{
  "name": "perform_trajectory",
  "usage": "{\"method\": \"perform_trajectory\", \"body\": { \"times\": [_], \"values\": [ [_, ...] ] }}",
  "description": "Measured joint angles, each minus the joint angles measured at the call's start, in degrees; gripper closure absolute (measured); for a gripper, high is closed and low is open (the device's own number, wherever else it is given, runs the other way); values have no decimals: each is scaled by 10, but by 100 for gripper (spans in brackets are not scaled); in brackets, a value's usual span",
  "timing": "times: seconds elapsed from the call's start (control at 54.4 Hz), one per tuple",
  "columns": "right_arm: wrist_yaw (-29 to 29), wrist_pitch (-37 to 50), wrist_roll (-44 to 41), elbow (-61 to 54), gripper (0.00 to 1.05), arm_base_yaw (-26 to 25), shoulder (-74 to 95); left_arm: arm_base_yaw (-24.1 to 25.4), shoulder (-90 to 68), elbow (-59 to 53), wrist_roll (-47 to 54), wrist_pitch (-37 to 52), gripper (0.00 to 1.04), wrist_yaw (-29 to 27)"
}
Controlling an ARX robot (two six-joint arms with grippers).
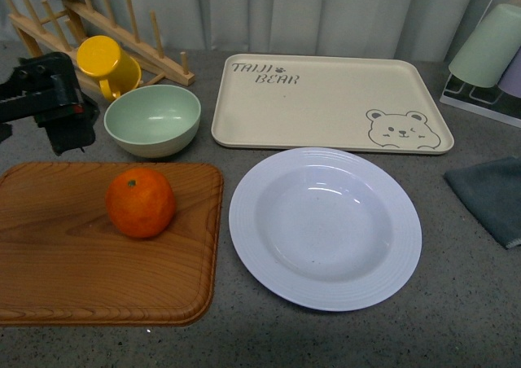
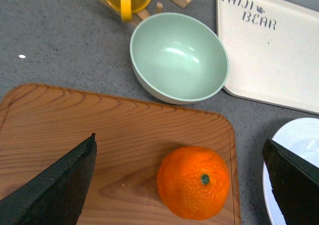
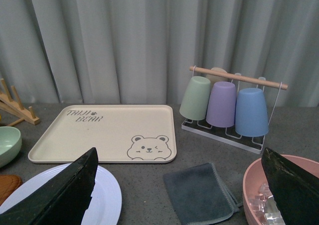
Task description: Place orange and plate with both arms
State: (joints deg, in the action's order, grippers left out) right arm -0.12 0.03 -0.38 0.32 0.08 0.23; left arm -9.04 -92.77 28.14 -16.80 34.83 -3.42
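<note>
The orange [image 1: 141, 202] sits on a wooden board [image 1: 49, 254] at the front left; the left wrist view shows the orange [image 2: 193, 182] with its green stem spot up. The white ridged plate [image 1: 324, 226] lies on the table right of the board. My left gripper [image 1: 61, 111] hangs above the board's far left edge; it is open, and in its wrist view the orange lies between its fingers, below them. My right gripper [image 3: 179, 195] is open and empty, out of the front view; the plate's edge [image 3: 107, 200] shows by one finger.
A pale green bowl [image 1: 152, 120] and a yellow mug [image 1: 108, 65] on a wooden rack stand behind the board. A beige bear tray [image 1: 326, 103] lies at the back. A grey cloth [image 1: 492, 193], a cup rack [image 3: 227, 103] and a pink bowl [image 3: 259, 185] are at the right.
</note>
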Motion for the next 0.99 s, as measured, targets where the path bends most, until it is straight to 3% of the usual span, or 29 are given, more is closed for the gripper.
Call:
{"method": "perform_trajectory", "body": {
  "times": [0.515,0.992],
  "values": [
    [0,0,0,0,9,0,0,-11,-139,78,-3,-43,6,91],
    [0,0,0,0,9,0,0,-13,-194,89,13,-48,6,112]
  ]
}}
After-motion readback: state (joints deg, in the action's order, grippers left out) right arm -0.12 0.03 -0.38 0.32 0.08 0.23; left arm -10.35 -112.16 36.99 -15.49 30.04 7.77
